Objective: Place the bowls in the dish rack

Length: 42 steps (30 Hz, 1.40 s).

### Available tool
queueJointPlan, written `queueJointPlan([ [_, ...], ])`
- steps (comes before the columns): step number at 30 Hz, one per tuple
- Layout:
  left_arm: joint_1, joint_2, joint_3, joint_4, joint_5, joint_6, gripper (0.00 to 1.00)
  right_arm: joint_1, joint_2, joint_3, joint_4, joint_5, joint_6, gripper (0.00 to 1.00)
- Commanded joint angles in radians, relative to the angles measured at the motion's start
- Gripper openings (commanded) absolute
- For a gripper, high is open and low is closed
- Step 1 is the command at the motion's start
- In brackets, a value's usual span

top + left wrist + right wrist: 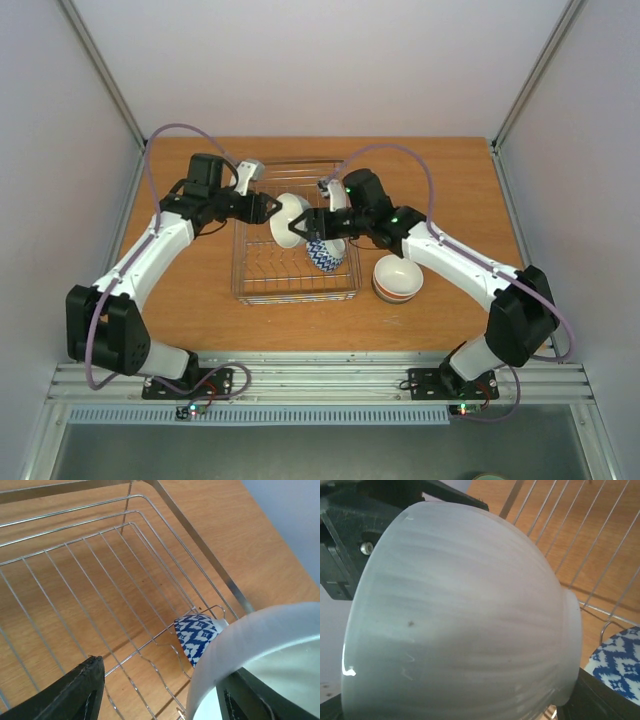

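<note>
A pale grey-white bowl (288,222) stands tilted on its side over the silver wire dish rack (250,272), mouth facing left, between my two grippers. My left gripper (271,209) is part open. In the left wrist view one finger (75,692) is far from the bowl (240,642) and the other finger (246,700) sits at its rim. My right gripper (308,222) is against the bowl's outer wall. The bowl (470,620) fills the right wrist view and hides the jaws except parts of both fingers. A blue-white zigzag bowl (325,257) stands in the rack (200,545) and also shows in both wrist views (197,632) (617,662).
A nested stack of bowls (397,280), white inside with a red-orange rim, sits on the wooden table (450,200) just right of the rack. White walls and metal frame posts enclose the table. My left gripper's body (345,545) shows beyond the bowl's rim.
</note>
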Motion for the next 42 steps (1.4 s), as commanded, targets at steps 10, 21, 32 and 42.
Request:
queueJointPlan([
  [10,0.037,-0.043,0.027,0.025,-0.258,0.067,0.61,0.298,0.131,0.399,-0.535,0.703,-0.244,0.01],
  [21,0.085,-0.055,0.012,0.048,-0.338,0.010,0.61,0.407,0.318,0.581,-0.791,1.018,-0.204,0.01],
  [32,0.113,-0.057,0.007,0.056,-0.317,-0.008,0.61,0.445,0.438,0.690,-0.942,1.096,-0.104,0.01],
  [42,0.123,-0.056,0.005,0.059,-0.296,-0.015,0.61,0.473,0.598,0.871,-1.072,1.159,0.014,0.01],
])
